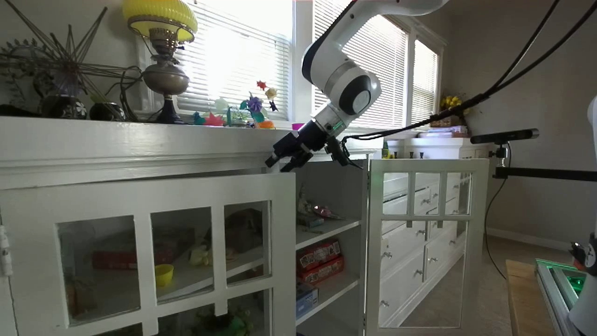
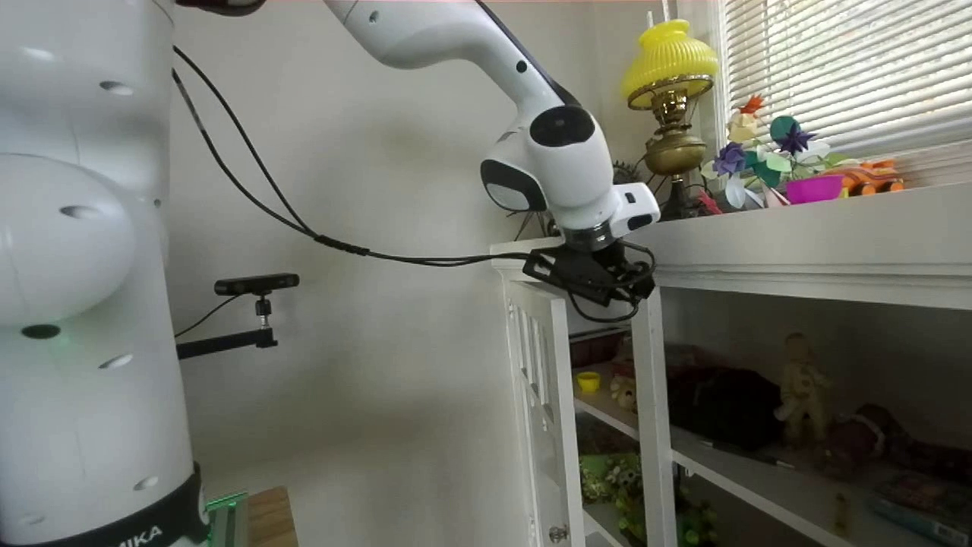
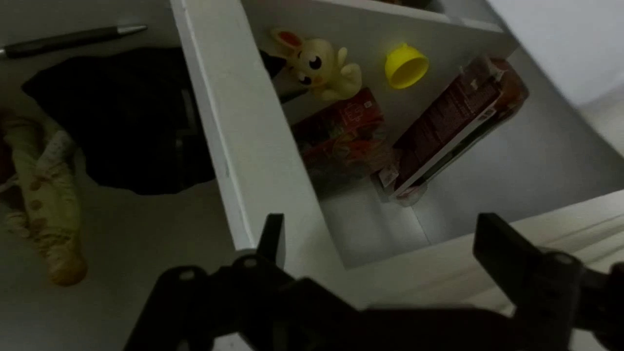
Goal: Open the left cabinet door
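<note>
Left cabinet door [image 1: 146, 261], a wide white wooden-framed panel whose clear glass panes are split by white bars into 3 columns, stands ajar at the left end of the white wooden cabinet [image 1: 116, 144], its free edge apart from the white upright divider [image 2: 651, 425]. By my judgement the task is partly done: the door is off its frame, but much of the outward swing looks left to do. Behind it, the wrist view shows a red printed carton [image 3: 348, 117] and, to its right, a slanting dark-red box [image 3: 448, 129] with pale label panels; the print on both is too dim to read.

Next rightward, by the door's top right corner, is the black 2-fingered claw [image 1: 277, 166], its fingers spread apart with nothing held between them. Whether either touches the door, I cannot tell.

Right of the door, 2 stacked flat red boxes [image 1: 322, 261] sit on a white shelf [image 1: 338, 290], their pale lettering too blurred to make out, with a blue box [image 1: 307, 301] nearer the shelf's front edge. Past them, the narrower white paned door [image 1: 422, 217] already stands wide open. Farthest right is the robot's rounded white base [image 1: 585, 303], whose black band [image 2: 144, 524] reads "MIKA" in an exterior view.
</note>
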You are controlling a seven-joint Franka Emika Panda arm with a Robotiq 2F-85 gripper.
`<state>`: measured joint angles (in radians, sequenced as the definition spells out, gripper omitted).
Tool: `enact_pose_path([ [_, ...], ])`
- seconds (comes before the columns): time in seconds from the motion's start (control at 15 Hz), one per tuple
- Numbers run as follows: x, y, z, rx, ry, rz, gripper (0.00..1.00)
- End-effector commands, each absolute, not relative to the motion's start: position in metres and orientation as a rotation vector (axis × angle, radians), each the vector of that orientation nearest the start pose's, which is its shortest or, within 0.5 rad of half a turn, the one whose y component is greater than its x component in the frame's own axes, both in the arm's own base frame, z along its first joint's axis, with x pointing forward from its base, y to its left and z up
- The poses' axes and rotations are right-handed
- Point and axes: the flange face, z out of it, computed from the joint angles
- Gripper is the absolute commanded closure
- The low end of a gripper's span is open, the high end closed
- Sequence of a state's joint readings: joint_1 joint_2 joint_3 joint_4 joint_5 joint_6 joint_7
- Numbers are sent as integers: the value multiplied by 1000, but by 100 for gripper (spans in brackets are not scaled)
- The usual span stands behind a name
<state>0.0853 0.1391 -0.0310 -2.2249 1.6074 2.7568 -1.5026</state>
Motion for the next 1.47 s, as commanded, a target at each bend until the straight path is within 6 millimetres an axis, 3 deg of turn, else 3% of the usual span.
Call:
enact_pose_path([
  [0.0,547,7,314,-2486,-216,-920,0],
  [0.27,537,24,314,-2444,-336,-804,0],
  [0.8,522,63,337,-2326,-552,-663,0],
  [1.4,509,89,340,-2155,-605,-522,0],
])
